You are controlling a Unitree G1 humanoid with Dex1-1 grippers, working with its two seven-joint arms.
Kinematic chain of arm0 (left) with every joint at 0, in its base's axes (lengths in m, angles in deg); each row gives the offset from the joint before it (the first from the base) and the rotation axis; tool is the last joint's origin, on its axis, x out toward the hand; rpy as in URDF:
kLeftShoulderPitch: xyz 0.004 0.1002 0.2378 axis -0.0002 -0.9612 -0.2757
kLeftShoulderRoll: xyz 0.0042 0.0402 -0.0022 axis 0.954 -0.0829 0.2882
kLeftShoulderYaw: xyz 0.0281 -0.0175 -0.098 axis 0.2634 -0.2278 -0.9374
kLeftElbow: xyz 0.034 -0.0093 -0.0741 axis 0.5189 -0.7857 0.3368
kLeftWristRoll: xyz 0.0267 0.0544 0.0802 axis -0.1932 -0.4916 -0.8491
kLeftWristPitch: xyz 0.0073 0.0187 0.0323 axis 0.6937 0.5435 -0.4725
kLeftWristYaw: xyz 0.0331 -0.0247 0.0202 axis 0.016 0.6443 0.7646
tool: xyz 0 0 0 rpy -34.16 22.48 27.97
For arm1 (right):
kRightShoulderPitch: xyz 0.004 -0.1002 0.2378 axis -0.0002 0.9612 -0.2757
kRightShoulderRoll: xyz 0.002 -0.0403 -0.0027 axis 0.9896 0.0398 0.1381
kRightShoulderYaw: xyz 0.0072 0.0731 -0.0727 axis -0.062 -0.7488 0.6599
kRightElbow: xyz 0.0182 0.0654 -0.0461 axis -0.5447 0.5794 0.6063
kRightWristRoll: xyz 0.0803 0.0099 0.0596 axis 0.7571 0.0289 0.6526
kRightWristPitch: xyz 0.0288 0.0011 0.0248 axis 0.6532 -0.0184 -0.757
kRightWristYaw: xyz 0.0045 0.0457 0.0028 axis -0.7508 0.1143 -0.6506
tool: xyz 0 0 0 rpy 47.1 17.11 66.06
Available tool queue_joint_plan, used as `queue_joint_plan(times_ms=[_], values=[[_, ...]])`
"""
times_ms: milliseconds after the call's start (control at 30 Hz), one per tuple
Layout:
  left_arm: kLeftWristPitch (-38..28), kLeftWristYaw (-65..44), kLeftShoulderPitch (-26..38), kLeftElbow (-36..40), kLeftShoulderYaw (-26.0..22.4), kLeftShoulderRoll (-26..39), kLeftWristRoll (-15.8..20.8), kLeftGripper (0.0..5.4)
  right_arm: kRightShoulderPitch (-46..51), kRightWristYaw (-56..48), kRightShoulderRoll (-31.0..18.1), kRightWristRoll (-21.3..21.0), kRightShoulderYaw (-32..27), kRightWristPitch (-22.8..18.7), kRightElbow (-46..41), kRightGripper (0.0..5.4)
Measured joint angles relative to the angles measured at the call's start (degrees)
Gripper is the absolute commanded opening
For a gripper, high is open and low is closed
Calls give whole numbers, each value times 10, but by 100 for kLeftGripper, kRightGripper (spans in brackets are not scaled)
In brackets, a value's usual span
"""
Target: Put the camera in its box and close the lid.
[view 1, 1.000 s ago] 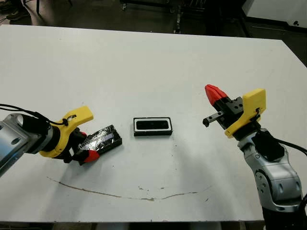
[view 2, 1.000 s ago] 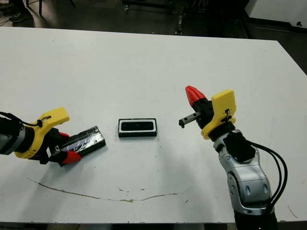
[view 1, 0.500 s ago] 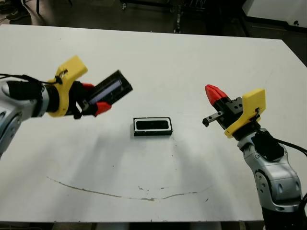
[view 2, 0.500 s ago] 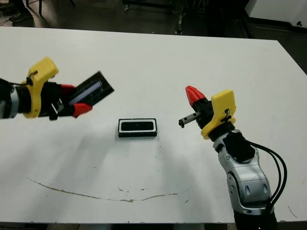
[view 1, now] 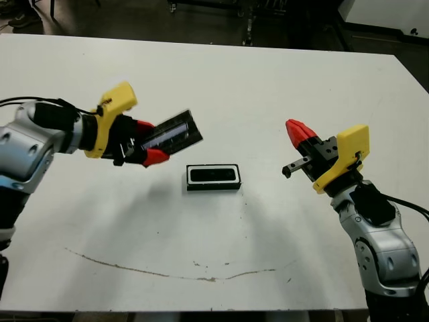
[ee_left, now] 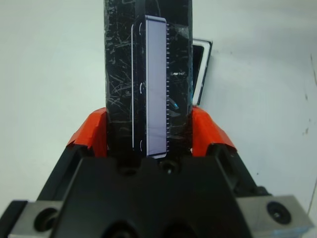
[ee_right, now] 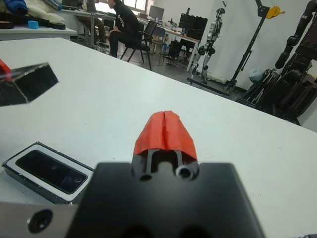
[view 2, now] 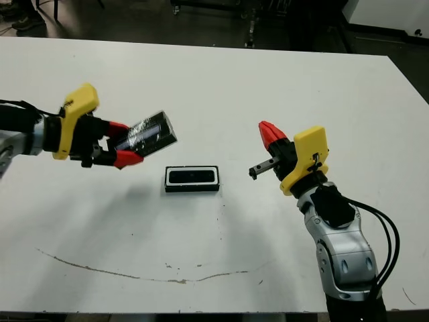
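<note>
Head views: left gripper [view 1: 149, 143] clamped on the lid [view 1: 171, 131], carried in the air, tilted, at about 10 o'clock from the box [view 1: 213, 177], not yet over it. The box sits mid-table [view 1: 268, 87] with the camera [view 1: 213, 175] already lying inside, dark against the white rim. Right gripper [view 1: 299, 132] hangs empty at 3 o'clock of the box, well apart, red tips pressed together. Left wrist view: fingers [ee_left: 92, 133] pinch the lid [ee_left: 147, 74] by its long edges near one end, most of the panel sticking out beyond the tips; a corner of the box [ee_left: 202, 69] peeks from behind it. Right wrist view: tips closed on nothing, box [ee_right: 47, 171] with camera [ee_right: 49, 171] off toward 8 o'clock, lid's corner [ee_right: 27, 82] floating at 10 o'clock; a seated person [ee_right: 120, 22] far beyond the table. Risks, as I judge: grip is near the lid's end, so it may pivot or slip when pressed down; lid comes in tilted, so one edge may catch the box wall and skate the light box away, nothing bracing it; a skewed set-down leaves the lid riding on the rim, not seated; lid hides the box from the wrist camera, so alignment is hard.
</note>
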Motion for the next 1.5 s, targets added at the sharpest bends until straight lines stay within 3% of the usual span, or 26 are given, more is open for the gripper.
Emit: queue_joint_plan(times_ms=[700,1133,1500], values=[[-69,-63,20,-88,25,-81,-56,316,0,0,1,-1,2,0,1,0],[-68,-98,21,-115,59,-88,-89,316,1,0,1,-4,2,0,1,0],[-78,-97,23,-148,59,-107,-101,316,1,0,1,-5,2,-4,-2,0]])
